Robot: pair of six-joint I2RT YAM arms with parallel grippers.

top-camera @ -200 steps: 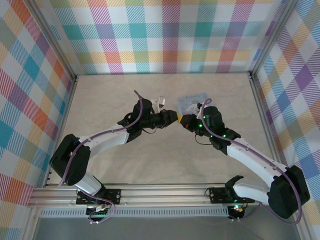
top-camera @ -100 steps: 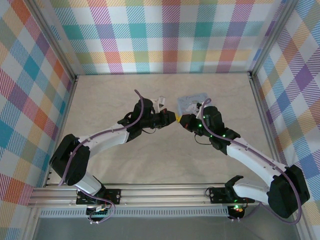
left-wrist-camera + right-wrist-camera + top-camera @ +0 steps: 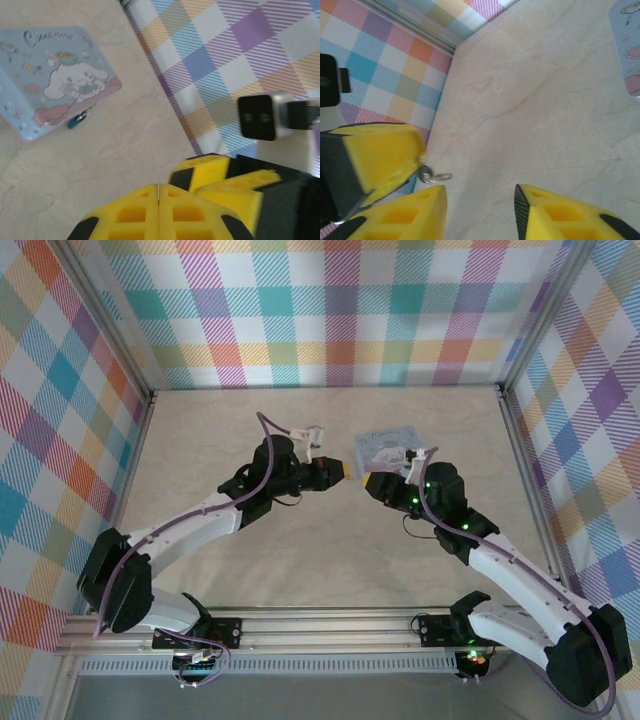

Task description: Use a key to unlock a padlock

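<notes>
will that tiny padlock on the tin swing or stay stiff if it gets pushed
Likely swings: the padlock sits at the tin's lower edge, seemingly hooked to it, so a push should pivot it. It's tiny beside the tin, so probably light and easily knocked askew.

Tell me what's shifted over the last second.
Both arms rose a little. The left gripper edged toward the far wall; the right gripper backed slightly right, so their tips parted a little. Left is shut on a small metal ring, right is open. The tin stayed put.
</notes>
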